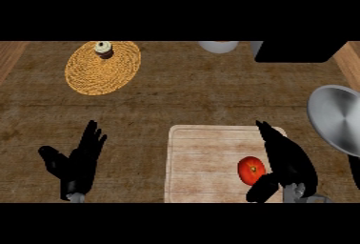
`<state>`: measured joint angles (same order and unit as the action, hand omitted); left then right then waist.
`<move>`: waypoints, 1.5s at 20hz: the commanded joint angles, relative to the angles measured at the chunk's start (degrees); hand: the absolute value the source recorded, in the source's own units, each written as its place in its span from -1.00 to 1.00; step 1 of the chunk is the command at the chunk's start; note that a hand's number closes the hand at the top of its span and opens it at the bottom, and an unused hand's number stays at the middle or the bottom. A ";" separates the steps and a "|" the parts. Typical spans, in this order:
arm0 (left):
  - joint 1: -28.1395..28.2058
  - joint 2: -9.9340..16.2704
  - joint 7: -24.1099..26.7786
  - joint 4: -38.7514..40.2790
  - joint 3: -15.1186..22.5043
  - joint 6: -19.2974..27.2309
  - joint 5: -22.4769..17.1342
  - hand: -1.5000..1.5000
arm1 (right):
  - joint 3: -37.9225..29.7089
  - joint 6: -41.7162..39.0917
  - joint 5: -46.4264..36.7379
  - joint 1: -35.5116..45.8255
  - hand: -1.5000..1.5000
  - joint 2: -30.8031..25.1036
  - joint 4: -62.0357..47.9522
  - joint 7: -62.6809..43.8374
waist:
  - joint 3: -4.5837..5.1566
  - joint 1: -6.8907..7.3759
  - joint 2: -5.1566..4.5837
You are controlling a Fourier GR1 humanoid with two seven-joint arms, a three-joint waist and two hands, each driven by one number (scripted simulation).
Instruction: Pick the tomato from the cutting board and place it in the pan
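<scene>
Here the right robot hand (287, 159) lies open on the cutting board (204, 162), fingers straight, the tomato (251, 170) just left of its thumb. The pan (337, 116) sits beyond it, rightward. The left robot hand (76, 162) rests open.

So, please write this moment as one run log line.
right hand open beside tomato | tomato on cutting board | pan empty | left hand resting

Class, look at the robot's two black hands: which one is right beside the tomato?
The right hand, over the cutting board, with the tomato against its thumb side. The left hand rests open over bare counter, far from it.
</scene>
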<state>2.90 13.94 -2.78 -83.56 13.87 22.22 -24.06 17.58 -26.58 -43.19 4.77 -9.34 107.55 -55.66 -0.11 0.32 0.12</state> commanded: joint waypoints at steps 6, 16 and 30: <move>-0.46 -2.13 -1.80 1.71 -1.99 -1.10 2.50 0.00 | -2.14 0.80 -2.32 -1.00 -1.00 0.93 -4.22 3.29 | 0.11 -0.29 -0.11; -1.24 -2.74 -3.89 1.33 -5.36 -2.79 4.25 0.00 | -2.73 2.73 -7.49 -1.30 -1.00 1.07 -7.80 7.17 | 0.11 -0.28 -0.10; 1.59 -4.27 -1.55 2.53 -8.69 -9.15 5.07 0.00 | 0.72 12.49 -13.44 -3.07 1.00 1.71 -14.11 20.09 | 0.12 -0.26 -0.10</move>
<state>3.23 9.95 -5.18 -82.73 6.61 15.90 -18.83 18.54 -15.63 -54.75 1.66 -7.70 95.10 -37.39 0.12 0.03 0.41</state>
